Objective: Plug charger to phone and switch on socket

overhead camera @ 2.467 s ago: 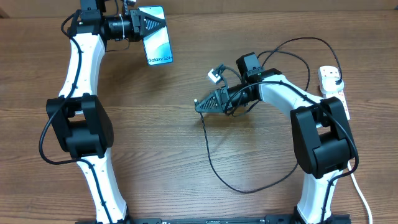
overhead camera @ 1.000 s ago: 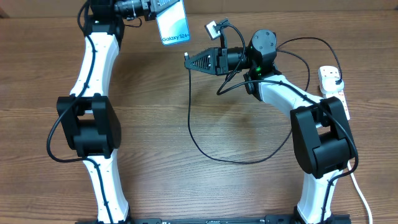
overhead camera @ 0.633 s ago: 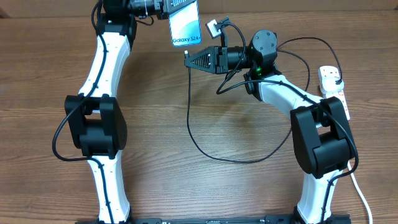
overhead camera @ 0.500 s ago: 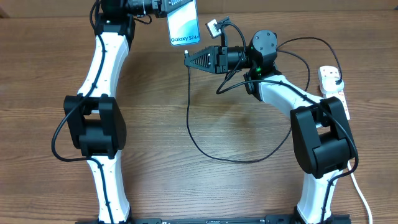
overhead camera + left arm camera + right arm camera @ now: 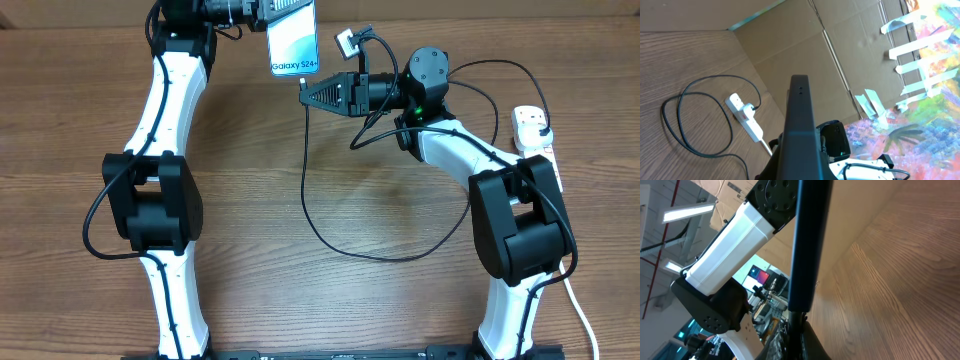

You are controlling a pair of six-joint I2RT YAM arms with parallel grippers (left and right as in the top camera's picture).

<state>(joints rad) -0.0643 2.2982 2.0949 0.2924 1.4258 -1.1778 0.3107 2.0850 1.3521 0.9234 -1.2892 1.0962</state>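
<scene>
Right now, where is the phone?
In the overhead view, the phone is at the top centre, held by the left gripper, with the right gripper just below its lower edge.

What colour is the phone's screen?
The phone screen glows light blue with a paler, whitish patch, best seen in the overhead view.

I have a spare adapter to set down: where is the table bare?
The table is bare between the left arm and the charger loop, and left of that arm. Crowded: top centre around the phone, right side by the socket.
</scene>
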